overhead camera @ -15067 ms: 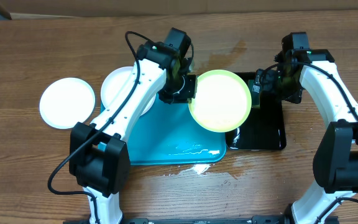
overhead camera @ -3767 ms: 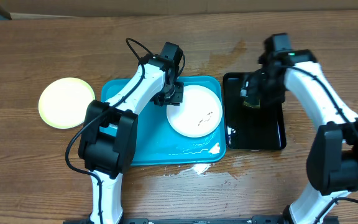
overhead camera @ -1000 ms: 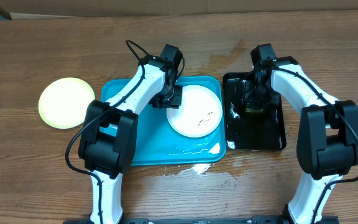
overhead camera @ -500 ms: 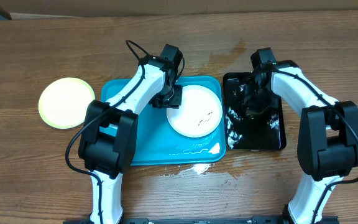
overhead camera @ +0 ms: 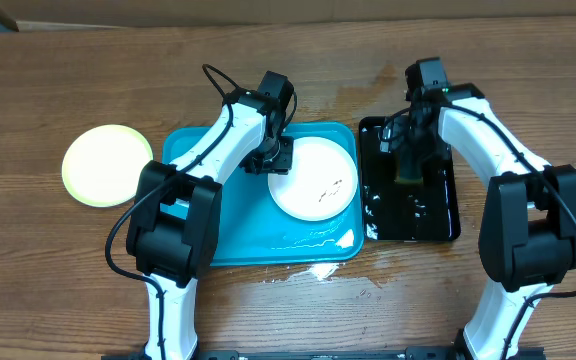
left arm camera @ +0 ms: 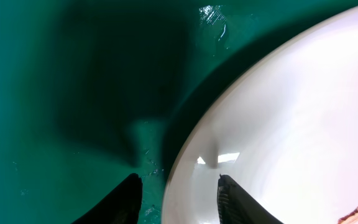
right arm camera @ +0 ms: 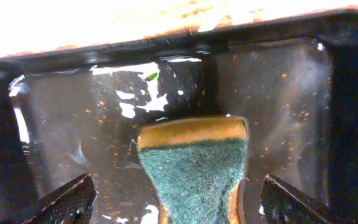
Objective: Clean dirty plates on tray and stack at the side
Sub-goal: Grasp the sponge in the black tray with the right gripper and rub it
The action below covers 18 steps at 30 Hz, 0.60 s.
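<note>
The white plate (overhead camera: 318,170) lies flat in the tray (overhead camera: 292,241), in the half toward 3 o'clock, with a few small dark smears (overhead camera: 330,188) on its face toward 4 o'clock. The left gripper (overhead camera: 276,160) is at the plate's rim at about 10 o'clock. In the left wrist view its jaws are partly closed astride that rim, one finger (left arm camera: 126,199) on the tray side and the other finger (left arm camera: 232,199) over the plate's face, not yet pinching the edge. A patch of suds (overhead camera: 318,240) sits on the tray floor at 6 o'clock of the plate, and some has spilled past the rim onto the wooden table (overhead camera: 48,260). The yellow-green plate (overhead camera: 108,165) rests on the table at 9 o'clock of the tray, apart from it. Just beside the tray at 3 o'clock is the black tray (overhead camera: 438,225), wet and flecked with white. A sponge (right arm camera: 194,168), green scouring face up, lies near its middle. The right gripper (overhead camera: 408,160) hangs over the sponge with its jaws spread wide, clear of the sponge on both sides and holding nothing.
</note>
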### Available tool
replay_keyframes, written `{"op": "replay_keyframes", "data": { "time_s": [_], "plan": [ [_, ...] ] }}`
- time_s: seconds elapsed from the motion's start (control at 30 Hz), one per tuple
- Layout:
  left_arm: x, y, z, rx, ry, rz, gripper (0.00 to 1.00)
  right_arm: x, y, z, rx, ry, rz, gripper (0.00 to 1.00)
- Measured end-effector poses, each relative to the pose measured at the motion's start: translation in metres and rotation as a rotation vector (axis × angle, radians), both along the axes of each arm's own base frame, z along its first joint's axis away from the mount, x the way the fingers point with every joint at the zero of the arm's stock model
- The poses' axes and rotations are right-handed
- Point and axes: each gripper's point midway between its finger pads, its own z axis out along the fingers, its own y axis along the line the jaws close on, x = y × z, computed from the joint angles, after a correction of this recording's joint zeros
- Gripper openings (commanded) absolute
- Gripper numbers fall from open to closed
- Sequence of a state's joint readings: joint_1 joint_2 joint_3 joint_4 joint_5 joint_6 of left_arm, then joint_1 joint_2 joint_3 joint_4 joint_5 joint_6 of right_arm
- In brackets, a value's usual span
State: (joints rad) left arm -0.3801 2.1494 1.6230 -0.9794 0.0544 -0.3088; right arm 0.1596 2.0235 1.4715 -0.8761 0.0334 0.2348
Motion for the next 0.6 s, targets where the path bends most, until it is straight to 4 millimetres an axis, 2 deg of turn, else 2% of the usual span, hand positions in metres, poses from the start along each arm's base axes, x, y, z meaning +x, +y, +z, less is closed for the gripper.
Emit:
{"op": "replay_keyframes", "data": {
  "time_s": [0.13, 0.23, 0.5, 0.6],
  "plan": [
    [0.000, 0.000, 0.000, 0.000, 0.000, 0.000, 0.42, -0.003, -0.001, -0.013, 0.001, -0.006, 0.000, 0.84],
    [0.000, 0.000, 0.000, 0.000, 0.000, 0.000, 0.42, -0.003, -0.001, -0.020, 0.003, -0.018, 0.000, 0.78],
    [0.001, 0.003, 0.000, 0.017, -0.006, 0.001, 0.47, -0.004, -0.001, -0.023, 0.003, -0.022, 0.000, 0.75],
    [0.002, 0.006, 0.000, 0.032, -0.012, 0.003, 0.45, -0.005, -0.001, -0.023, 0.002, -0.017, 0.000, 0.76]
  ]
}}
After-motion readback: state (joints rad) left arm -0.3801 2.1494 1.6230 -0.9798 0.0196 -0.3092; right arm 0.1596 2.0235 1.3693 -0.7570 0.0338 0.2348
